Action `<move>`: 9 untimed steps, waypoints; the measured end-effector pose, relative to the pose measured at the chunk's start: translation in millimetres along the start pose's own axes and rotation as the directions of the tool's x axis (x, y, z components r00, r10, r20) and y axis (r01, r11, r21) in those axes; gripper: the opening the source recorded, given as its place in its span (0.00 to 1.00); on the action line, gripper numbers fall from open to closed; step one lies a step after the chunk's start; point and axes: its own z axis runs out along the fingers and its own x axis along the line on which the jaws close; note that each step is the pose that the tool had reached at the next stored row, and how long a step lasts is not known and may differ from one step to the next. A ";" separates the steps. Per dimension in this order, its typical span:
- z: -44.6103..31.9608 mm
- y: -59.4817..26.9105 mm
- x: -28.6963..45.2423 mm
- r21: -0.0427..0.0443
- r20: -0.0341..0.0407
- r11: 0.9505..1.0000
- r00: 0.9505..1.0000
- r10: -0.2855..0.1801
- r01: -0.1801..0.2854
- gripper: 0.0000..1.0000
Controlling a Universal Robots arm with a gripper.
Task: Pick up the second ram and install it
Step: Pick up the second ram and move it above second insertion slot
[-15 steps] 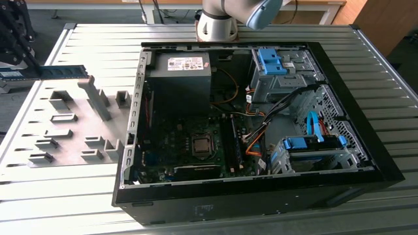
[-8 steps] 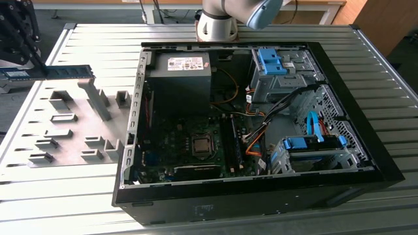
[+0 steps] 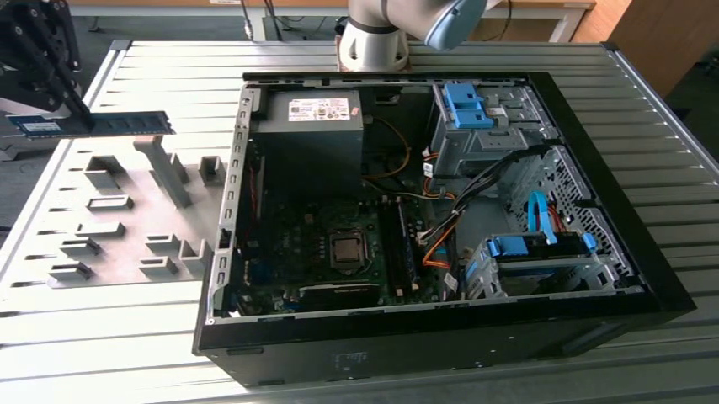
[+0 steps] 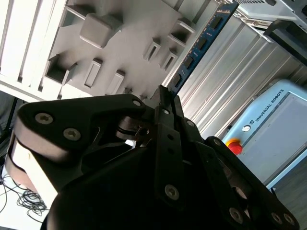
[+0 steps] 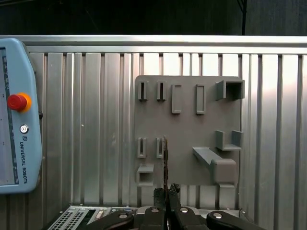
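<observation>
An open computer case (image 3: 450, 353) lies on its side on a slatted metal table (image 3: 113, 345) at the near edge of the exterior view. Its board (image 3: 292, 244) faces up, and the long black slots (image 3: 396, 240) run beside the processor socket (image 3: 346, 250). Blue drive brackets (image 3: 528, 247) sit toward the exterior view's right.

Just beyond the case's wall, on the exterior view's left, a grey tray (image 3: 118, 181) of block-shaped holders rests flat on the table.

Above the tray's far edge, the black gripper (image 3: 77, 120) is clenched on the ram (image 3: 126, 124). It holds the blue-green stick level and on edge, clear of the tray and apart from the case. The ram's pale label (image 3: 39, 126) pokes out on the gripper's other side.

In the second wrist view, the ram (image 4: 201, 45) juts out from between the closed fingers (image 4: 163, 103), its dark chips in a row, with the tray (image 4: 129, 28) beneath it.

In the first wrist view, the ram (image 5: 165, 158) appears edge-on over the tray (image 5: 187, 129), pinched from both sides. A pale blue pendant (image 5: 14, 143) with a red button (image 5: 16, 102) lies on the table.

At the far side of the table stands the arm's base (image 3: 375, 42).
</observation>
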 end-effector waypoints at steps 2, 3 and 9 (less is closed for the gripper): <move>0.1 -2.8 0.0 0.000 0.000 1.000 1.000 0.000 0.000 0.14; 0.1 -4.2 0.0 0.000 0.000 1.000 1.000 0.000 0.000 0.14; 0.3 -12.3 0.0 0.000 0.000 1.000 1.000 0.000 0.000 0.14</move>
